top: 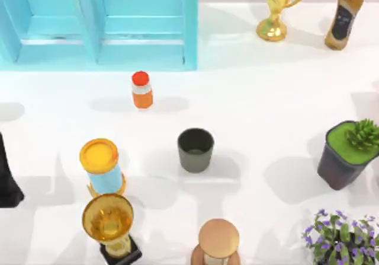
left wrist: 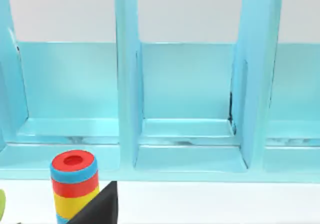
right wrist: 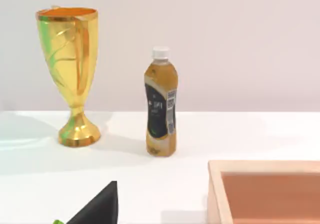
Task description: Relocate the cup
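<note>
One cup point(top: 195, 149) stands upright near the middle of the white table point(top: 266, 99), with nothing touching it. Behind it is a blue shelf point(top: 100, 25). A gold trophy point(top: 277, 7) and a tea bottle point(top: 343, 17) stand by the pale wall. I cannot tell how either gripper's fingers stand.

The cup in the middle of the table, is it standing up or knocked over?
Upright. In the top view the cup shows its round open rim facing up, dark inside, standing alone on the table.

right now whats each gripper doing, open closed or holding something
Left gripper: cannot be told; a dark part of it shows facing the blue shelf.
Right gripper: cannot be told; near the trophy and bottle.
</note>
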Robot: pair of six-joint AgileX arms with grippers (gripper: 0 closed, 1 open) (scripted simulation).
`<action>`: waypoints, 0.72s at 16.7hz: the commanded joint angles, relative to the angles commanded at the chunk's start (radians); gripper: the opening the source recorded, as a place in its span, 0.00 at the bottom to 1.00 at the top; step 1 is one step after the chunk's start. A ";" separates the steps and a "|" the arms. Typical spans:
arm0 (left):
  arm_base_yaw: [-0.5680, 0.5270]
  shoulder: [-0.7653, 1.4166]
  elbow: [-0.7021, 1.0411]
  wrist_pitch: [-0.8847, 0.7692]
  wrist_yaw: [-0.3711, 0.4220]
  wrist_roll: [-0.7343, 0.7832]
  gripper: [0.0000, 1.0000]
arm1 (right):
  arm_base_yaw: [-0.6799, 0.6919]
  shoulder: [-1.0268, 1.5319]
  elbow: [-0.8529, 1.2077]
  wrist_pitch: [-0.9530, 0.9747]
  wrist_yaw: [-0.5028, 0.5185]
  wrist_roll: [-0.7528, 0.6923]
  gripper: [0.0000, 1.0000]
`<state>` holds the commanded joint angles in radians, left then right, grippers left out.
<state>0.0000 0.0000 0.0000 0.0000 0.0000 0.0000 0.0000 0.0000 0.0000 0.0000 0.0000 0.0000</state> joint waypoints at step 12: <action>-0.081 0.562 0.519 -0.406 -0.058 -0.258 1.00 | 0.000 0.000 0.000 0.000 0.000 0.000 1.00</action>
<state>-0.0812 0.5624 0.5194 -0.4061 -0.0585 -0.2582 0.0000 0.0000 0.0000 0.0000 0.0000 0.0000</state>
